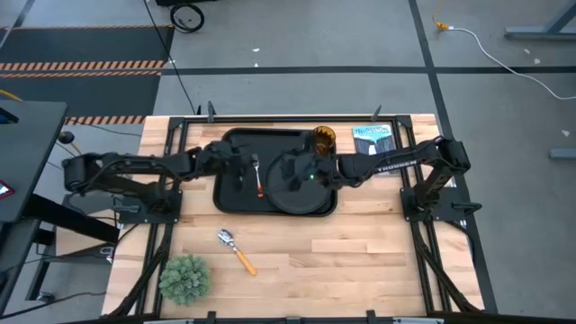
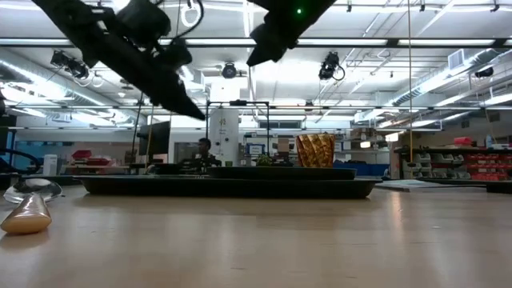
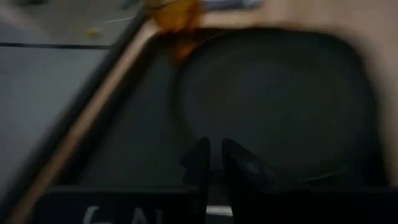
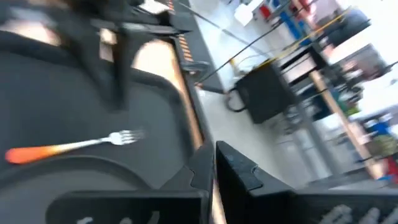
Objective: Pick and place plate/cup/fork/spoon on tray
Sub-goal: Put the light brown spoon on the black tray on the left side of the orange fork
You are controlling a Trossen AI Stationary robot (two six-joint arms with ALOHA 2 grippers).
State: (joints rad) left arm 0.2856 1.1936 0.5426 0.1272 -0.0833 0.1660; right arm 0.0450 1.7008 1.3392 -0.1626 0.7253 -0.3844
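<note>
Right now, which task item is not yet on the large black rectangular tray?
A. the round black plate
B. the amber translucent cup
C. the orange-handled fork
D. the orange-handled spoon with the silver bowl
D: the orange-handled spoon lies on the bare wooden table, in front of the black rectangular tray, while plate, cup and fork sit on it.

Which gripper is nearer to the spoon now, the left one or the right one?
Left. The left gripper hangs over the tray's left half, up-table from the spoon; the right gripper is over the plate, farther.
</note>
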